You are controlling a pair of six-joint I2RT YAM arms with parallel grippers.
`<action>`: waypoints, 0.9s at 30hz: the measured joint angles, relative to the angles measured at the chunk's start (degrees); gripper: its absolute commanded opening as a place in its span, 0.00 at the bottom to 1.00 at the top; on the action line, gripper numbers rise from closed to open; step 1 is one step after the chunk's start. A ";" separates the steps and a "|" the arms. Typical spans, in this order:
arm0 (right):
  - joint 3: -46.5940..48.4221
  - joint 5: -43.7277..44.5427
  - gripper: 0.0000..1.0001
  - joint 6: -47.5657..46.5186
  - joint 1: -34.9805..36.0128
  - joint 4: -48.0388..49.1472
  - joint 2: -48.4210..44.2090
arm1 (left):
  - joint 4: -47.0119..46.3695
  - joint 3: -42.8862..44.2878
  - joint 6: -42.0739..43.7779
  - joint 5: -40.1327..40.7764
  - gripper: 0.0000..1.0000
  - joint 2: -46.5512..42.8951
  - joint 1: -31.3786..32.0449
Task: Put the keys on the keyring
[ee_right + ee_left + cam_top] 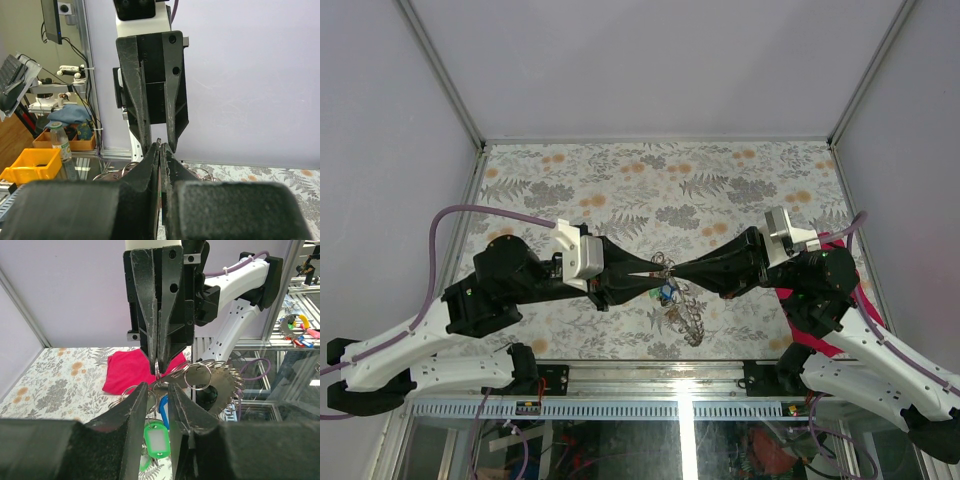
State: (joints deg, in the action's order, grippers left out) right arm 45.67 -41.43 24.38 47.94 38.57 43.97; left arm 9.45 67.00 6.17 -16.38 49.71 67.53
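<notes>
1. Top view: the right tool point(676, 272) is the anchor. The left tool point(657, 271) meets it tip to tip above the counter point(620, 190). The keys point(665, 294) and the chain point(688, 322) dangle just below its tips (a red cloth point(812, 338) lies behind it, under its arm).
2. Left wrist view: the right tool is pressed together on the keyring point(157, 371), a thin silvery loop. Green and blue key heads hang beneath. The left tool's jaws stand slightly apart just under it, with a ring in the gap; whether they press it I cannot tell.
3. Right wrist view: its own jaws meet with no gap. My advice is to hold it steady and let the left tool feed with small sideways nudges (thin wire twists easily).
</notes>
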 measured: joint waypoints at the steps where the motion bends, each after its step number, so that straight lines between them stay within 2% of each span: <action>1: 0.00 0.00 0.00 -0.02 0.00 -0.07 0.00 | 0.00 0.00 0.00 -0.26 0.26 0.00 0.00; 10: 0.00 0.02 0.00 -0.35 0.00 -0.09 0.00 | -0.02 0.00 0.00 -1.49 0.27 0.35 0.00; 14: 0.00 0.00 0.00 -0.37 0.00 -0.11 0.00 | -0.07 0.00 -0.02 -1.46 0.24 0.59 0.00; 21: 0.00 -0.07 0.00 -0.37 0.00 -0.11 0.02 | -0.92 0.00 -0.20 -1.31 0.10 1.70 0.00; 24: 0.00 -0.09 0.00 -0.37 0.00 -0.11 0.02 | -0.94 0.00 -0.22 -1.22 0.01 2.23 0.00; 27: 0.00 -0.09 0.00 -0.87 0.00 -0.24 0.00 | -0.90 0.02 -0.39 -1.07 0.00 2.29 0.00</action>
State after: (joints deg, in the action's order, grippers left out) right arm 45.67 -41.52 23.51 47.94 38.33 43.97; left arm 8.56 67.02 5.78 -17.45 52.01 67.53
